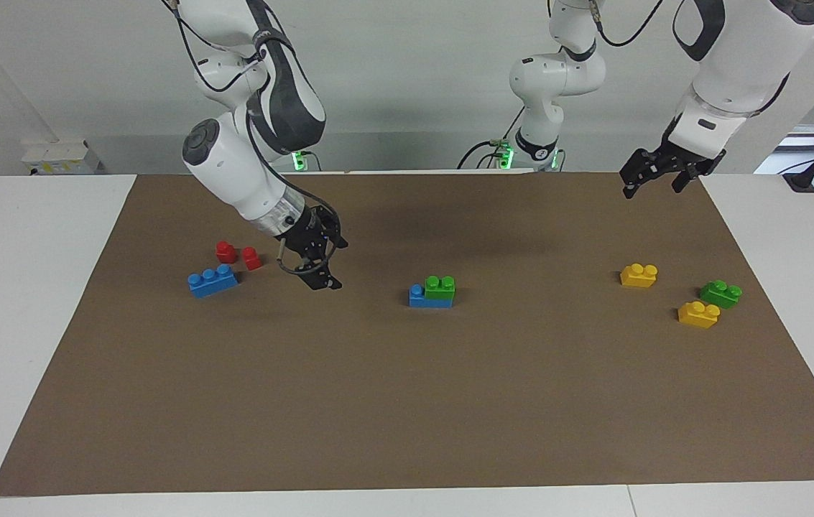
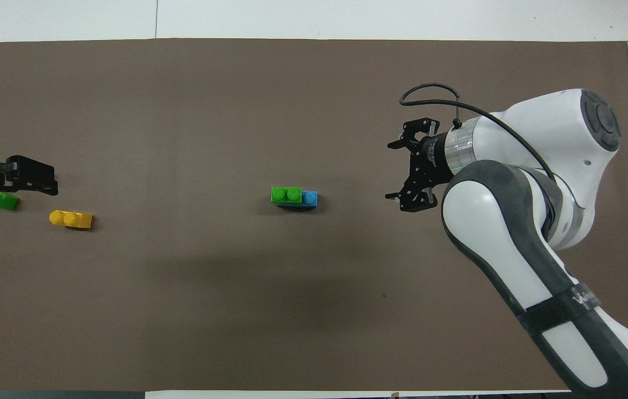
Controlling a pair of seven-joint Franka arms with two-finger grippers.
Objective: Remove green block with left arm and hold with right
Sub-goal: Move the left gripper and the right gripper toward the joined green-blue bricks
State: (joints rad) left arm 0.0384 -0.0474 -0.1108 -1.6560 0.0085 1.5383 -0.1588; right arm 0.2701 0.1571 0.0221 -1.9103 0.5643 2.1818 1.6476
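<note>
A green block (image 1: 440,287) sits on one end of a blue brick (image 1: 421,298) at the middle of the brown mat; the pair also shows in the overhead view, the green block (image 2: 286,195) on the blue brick (image 2: 310,198). My right gripper (image 1: 333,264) is open and empty, raised over the mat beside this stack, toward the right arm's end; it also shows in the overhead view (image 2: 394,170). My left gripper (image 1: 654,187) is open and empty, raised over the mat's edge at the left arm's end. A second green block (image 1: 720,293) lies loose there.
Two yellow bricks (image 1: 639,275) (image 1: 698,314) lie by the second green block. Two red bricks (image 1: 225,251) (image 1: 252,258) and another blue brick (image 1: 213,281) lie under the right arm. The brown mat (image 1: 407,402) covers the white table.
</note>
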